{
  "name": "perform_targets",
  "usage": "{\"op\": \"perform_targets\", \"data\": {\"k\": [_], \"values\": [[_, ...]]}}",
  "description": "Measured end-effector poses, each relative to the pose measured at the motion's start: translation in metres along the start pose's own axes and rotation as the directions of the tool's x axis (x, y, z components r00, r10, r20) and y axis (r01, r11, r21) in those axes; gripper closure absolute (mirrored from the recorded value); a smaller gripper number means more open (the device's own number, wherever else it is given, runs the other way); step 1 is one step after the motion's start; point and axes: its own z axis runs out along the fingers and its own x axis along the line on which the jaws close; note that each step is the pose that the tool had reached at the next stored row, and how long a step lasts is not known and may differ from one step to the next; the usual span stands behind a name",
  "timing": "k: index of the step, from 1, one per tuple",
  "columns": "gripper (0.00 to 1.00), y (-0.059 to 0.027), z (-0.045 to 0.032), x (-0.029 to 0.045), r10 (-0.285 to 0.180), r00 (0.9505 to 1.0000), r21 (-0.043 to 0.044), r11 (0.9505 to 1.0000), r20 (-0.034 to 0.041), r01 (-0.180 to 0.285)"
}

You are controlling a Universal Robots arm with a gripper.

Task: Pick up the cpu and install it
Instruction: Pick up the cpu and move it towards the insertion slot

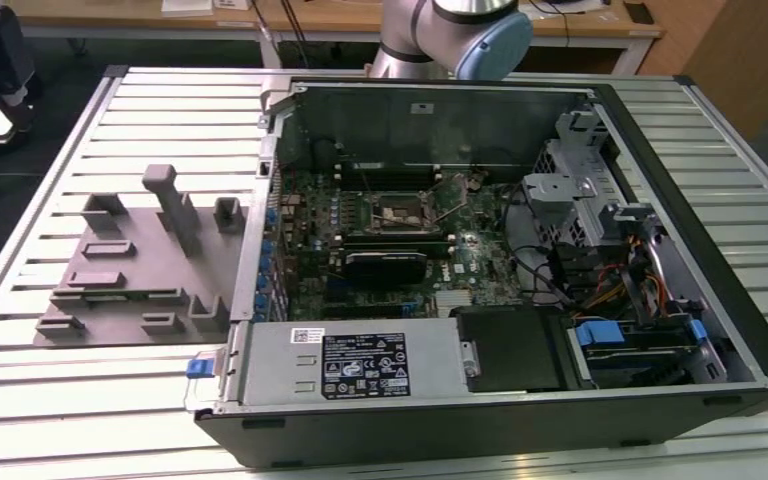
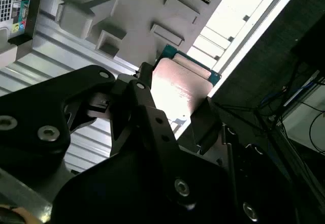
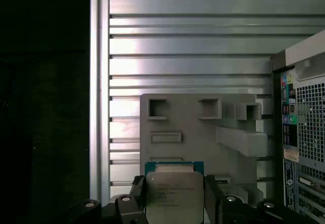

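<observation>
One grey fixture tray [image 1: 131,270] lies on the slatted table [image 1: 37,400] at the exterior view's left, one open computer case [image 1: 424,125] to its right, one arm [image 1: 451,30] (cut off at the far edge) behind it. In both wrist views the hand [image 3: 175,186] pinches the single cpu [image 3: 174,196] between its dark fingers [image 3: 213,198], which partly hide its edges, above the tray.

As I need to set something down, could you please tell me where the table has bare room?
Bare slats lie on the table between the fixture tray and the near edge, and beyond the tray toward the far edge. The computer case is crowded; the pincer holds the cpu.
</observation>
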Motion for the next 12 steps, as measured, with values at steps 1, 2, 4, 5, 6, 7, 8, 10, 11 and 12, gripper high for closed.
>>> {"op": "perform_targets", "data": {"k": [1,2,4,5,6,7,8,10,11,12], "values": [[0.45,0.0002,-0.0022,0.0000,0.000,1.0000,0.0000,1.0000,0.0001,0.000],[0.45,0.0004,-0.0042,-0.0001,0.000,1.0000,0.0000,1.0000,0.0000,0.000],[0.45,0.0007,-0.0079,-0.0002,0.000,1.0000,0.0000,1.0000,0.0001,0.000],[0.45,0.0010,-0.0121,-0.0003,0.000,1.0000,0.0000,1.0000,0.0002,0.000],[0.45,0.0010,-0.0125,-0.0003,0.000,1.0000,-0.0001,1.0000,0.0003,0.000],[0.45,0.0010,-0.0125,-0.0003,0.000,1.0000,-0.0001,1.0000,0.0004,0.000],[0.45,0.0010,-0.0125,-0.0003,0.000,1.0000,-0.0001,1.0000,0.0005,0.000],[0.45,0.0011,-0.0127,-0.0003,0.000,1.0000,0.0002,1.0000,0.0002,0.000],[0.45,0.0012,-0.0129,-0.0005,0.000,1.0000,0.0002,1.0000,0.0000,0.000],[0.45,0.0012,-0.0129,-0.0014,0.000,1.0000,0.0002,1.0000,-0.0001,0.000]]}}
